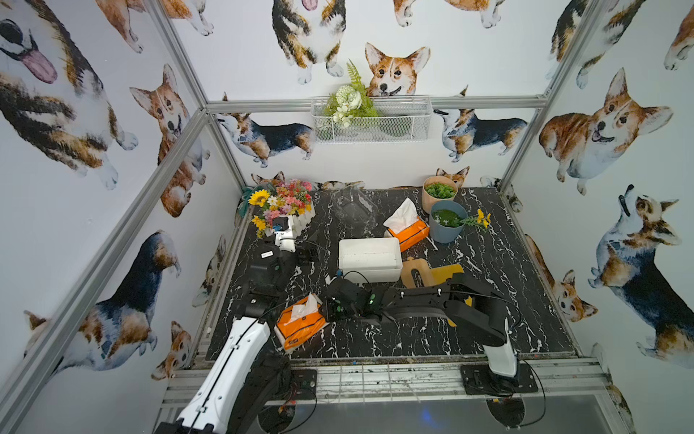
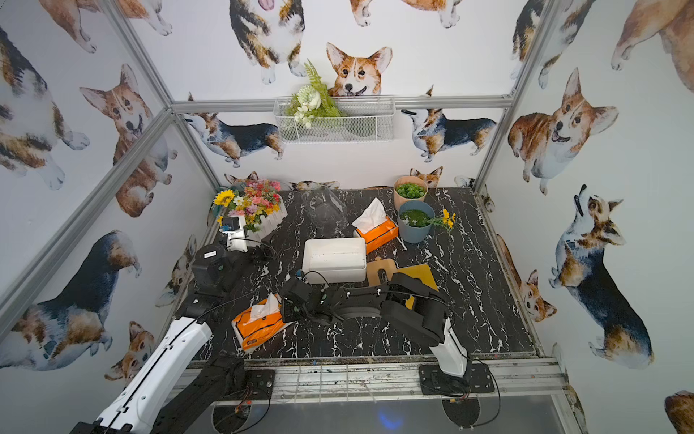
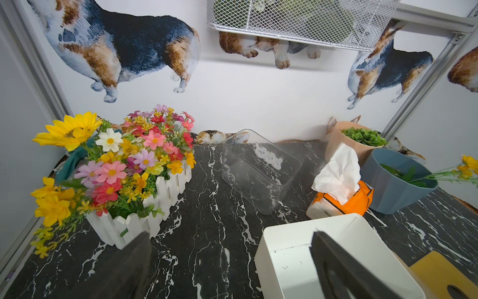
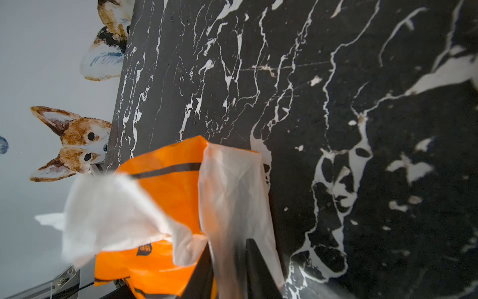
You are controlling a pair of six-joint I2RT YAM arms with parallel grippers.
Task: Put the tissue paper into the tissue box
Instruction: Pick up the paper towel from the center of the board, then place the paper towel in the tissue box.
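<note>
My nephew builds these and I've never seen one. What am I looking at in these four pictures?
Two robot arms work at a black marble-patterned table. Two pictures look down from two overhead cameras; the other two come from a camera on each arm's wrist. On the table stand a white open-topped box, a white picket planter of flowers, a clear plastic tub, a beige plant pot, a blue plant pot, and a far orange plastic tissue pack. The right hand pinches the pale end of the near orange plastic tissue pack. The left hand is open and empty, close to the white box.
</note>
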